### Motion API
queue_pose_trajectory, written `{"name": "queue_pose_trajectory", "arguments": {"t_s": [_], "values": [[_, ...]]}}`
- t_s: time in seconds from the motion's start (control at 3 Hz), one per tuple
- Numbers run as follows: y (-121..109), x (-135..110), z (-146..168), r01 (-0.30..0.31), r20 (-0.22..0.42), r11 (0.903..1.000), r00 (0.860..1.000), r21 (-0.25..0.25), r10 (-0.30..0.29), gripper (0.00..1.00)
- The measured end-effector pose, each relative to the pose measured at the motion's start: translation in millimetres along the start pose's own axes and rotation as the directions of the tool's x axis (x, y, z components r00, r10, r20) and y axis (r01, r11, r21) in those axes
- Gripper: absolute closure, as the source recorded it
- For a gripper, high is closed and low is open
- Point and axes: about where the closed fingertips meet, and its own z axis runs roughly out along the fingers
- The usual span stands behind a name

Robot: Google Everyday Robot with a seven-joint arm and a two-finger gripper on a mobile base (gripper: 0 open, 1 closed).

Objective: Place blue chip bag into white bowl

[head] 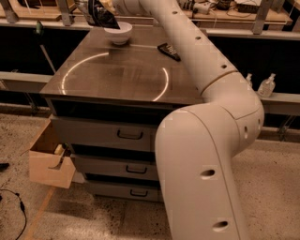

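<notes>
Camera view shows the gripper (99,7) at eleven o'clock above the white bowl (119,33), pinching the blue chip bag (104,18) so it hangs at the rim, and is being carried upward. A black bar packet (168,50) lies at three o'clock.

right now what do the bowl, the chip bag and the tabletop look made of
white bowl: likely glazed ceramic, smooth plain white.
blue chip bag, in the tool just above the bowl: thin plastic film, glossy.
tabletop: probably brushed metal or laminate, reflecting a light ring.
</notes>
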Motion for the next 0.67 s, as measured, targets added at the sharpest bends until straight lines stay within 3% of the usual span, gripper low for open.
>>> {"name": "queue_pose_trajectory", "arguments": {"t_s": [0.67], "values": [[-9.4,-7.0,41.1,0.02,-0.005,0.9934,1.0,0.113,-0.02,1.0]]}}
